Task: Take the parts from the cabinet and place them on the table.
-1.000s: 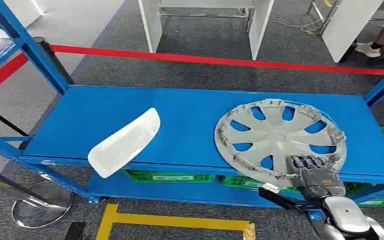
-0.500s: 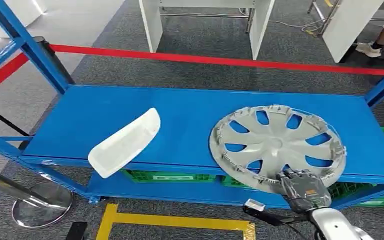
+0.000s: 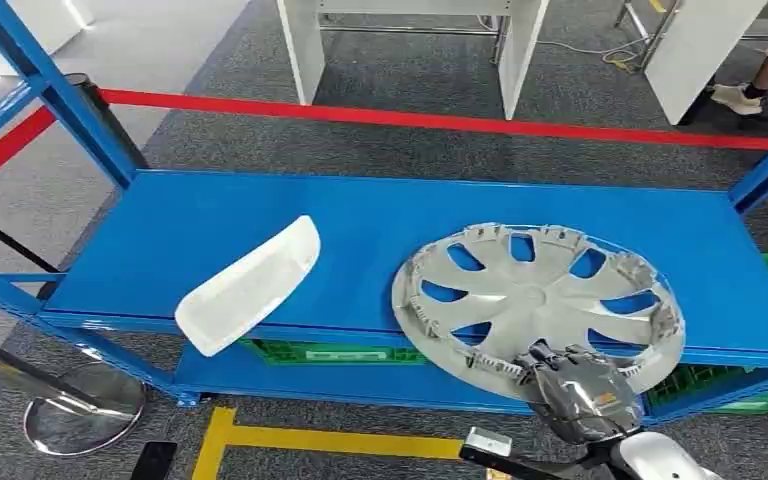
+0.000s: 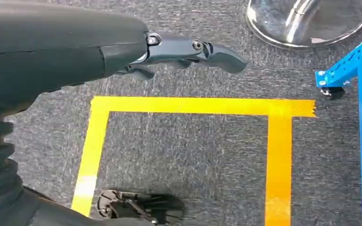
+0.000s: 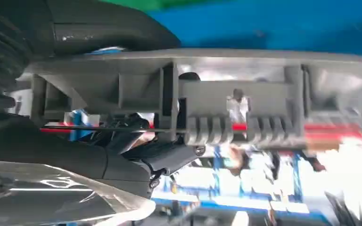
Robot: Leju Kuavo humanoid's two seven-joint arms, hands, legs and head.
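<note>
Grey carpet (image 3: 400, 140) lies behind a blue shelf (image 3: 380, 230), crossed by a red barrier tape (image 3: 440, 121), with white furniture (image 3: 410, 45) beyond. On the shelf, a white part (image 3: 250, 285) lies left and a silver hubcap (image 3: 535, 300) right, its near rim overhanging the edge and gripped by the right hand (image 3: 575, 385). Green crates (image 3: 335, 351) sit on the level below; contents hidden. The left hand (image 4: 188, 54) hangs over yellow floor tape (image 4: 193, 106), fingers apart, holding nothing.

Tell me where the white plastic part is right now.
In the head view, the white plastic part lies on the left of the blue shelf, its near end overhanging the front edge, apart from the wheel cover on the right.
</note>
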